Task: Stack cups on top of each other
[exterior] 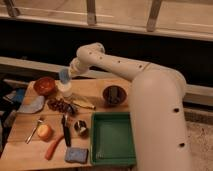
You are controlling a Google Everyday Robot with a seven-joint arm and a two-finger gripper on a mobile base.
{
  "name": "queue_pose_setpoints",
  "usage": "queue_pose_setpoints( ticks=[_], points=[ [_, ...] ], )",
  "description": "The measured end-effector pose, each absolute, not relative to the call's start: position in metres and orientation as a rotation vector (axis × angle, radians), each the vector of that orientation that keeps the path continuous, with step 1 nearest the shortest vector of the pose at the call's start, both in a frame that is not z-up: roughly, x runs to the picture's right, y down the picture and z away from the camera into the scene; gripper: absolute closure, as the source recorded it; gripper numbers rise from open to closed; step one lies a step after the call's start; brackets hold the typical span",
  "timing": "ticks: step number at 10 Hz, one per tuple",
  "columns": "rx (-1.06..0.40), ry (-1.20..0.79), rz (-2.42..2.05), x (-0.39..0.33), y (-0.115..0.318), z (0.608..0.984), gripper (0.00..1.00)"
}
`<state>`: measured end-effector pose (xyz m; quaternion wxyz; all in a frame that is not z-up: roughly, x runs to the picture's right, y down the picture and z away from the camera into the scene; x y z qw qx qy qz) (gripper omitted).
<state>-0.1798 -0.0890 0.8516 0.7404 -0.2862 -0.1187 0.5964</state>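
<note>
1. Gripper [70, 74], above the table's [100, 88] rear left; apparently pinching the pale blue cup [64, 76].
2. White cup [64, 88], upright directly beneath, beside the red bowl [44, 85].

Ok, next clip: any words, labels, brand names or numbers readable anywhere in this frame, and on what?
None can be read: no text shows on the pale blue cup at the hand, the white cup beneath it, the green tray or the robot arm.
If the metal cup or blue sponge bear marks, they are too blurred to tell.
</note>
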Motion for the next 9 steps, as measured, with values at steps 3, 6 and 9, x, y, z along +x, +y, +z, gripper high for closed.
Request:
queue_pose_setpoints(
  ticks=[3,6,9],
  points=[
    [-0.659,-0.199,1.294,-0.191,-0.081,0.874,0.82],
    [-0.674,-0.168,1.292,-0.193,-0.077,0.884,0.52],
    [-0.684,-0.149,1.291,-0.192,-0.072,0.888,0.36]
  ],
)
